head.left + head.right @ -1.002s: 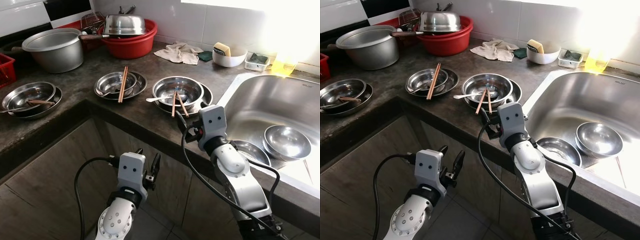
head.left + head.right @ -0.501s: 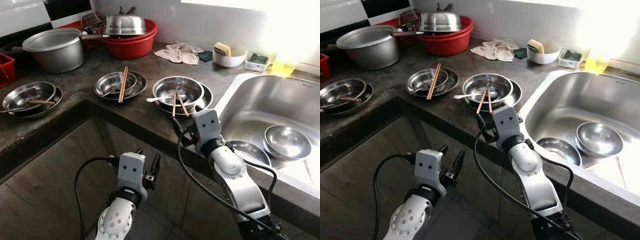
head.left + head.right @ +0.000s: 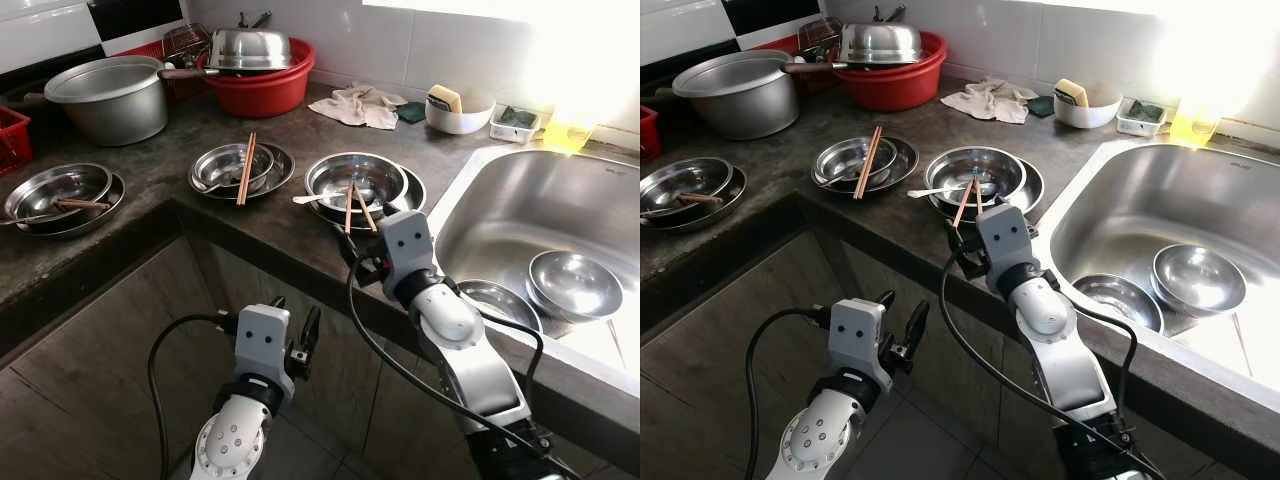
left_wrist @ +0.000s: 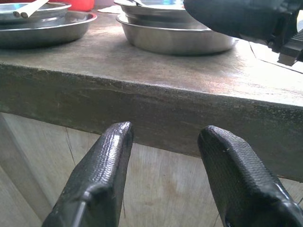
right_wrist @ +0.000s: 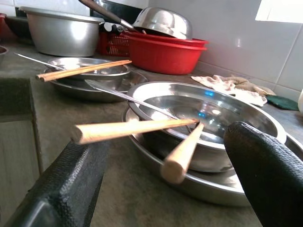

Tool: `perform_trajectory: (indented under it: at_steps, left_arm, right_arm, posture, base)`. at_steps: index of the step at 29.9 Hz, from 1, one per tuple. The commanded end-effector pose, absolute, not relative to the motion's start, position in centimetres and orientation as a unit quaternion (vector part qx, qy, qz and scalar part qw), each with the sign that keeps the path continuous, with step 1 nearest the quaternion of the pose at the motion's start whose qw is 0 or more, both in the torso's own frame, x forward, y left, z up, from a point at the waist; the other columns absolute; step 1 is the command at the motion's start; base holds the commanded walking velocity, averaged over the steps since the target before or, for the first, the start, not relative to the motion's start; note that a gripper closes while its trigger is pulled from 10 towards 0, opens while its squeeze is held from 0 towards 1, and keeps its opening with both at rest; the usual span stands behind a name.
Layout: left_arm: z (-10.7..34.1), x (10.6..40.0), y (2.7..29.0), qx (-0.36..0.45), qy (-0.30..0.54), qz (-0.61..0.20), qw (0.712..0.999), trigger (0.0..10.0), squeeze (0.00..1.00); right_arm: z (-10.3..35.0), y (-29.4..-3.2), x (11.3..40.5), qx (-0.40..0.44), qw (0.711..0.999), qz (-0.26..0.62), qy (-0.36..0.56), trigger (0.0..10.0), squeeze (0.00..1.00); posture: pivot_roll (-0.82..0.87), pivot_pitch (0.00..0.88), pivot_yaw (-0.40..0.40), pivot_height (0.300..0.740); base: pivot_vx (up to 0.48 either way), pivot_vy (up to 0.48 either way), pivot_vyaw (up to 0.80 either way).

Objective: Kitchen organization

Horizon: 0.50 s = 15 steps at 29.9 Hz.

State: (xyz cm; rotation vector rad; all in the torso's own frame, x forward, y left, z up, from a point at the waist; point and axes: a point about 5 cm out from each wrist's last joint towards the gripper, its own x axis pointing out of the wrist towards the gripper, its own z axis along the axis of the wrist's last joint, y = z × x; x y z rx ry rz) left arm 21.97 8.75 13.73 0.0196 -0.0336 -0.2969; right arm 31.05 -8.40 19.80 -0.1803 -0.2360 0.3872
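The right gripper (image 5: 165, 189) has moved left over the counter and now sits closer to the chopsticks (image 3: 354, 208) than a second ago. Its fingers (image 5: 265, 165) are spread wide, one on each side of the chopstick ends, not touching them. The chopsticks rest across a bowl (image 3: 356, 180) just ahead of the gripper. The left gripper (image 4: 163, 156) has stayed low below the counter edge, fingers apart and holding nothing.
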Motion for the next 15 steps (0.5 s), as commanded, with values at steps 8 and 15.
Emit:
perform_trajectory:
  at_steps: [8,15]
  left_arm:
    - [13.89,21.82,8.73,0.009,-0.019,-0.147,0.989,10.0,0.0]
    - [13.87,21.84,8.73,0.009,-0.02,-0.147,0.989,10.0,0.0]
  right_arm:
    - [20.57,-7.92,31.66,-0.074,0.973,0.178,-0.128,10.0,0.0]
    - [20.56,-8.49,32.13,-0.075,0.979,0.148,-0.121,10.0,0.0]
  posture:
    - [0.1,0.098,-0.006,0.74]
    - [0.1,0.097,-0.007,0.74]
  base:
    - [0.0,0.0,0.0]
    - [0.0,0.0,0.0]
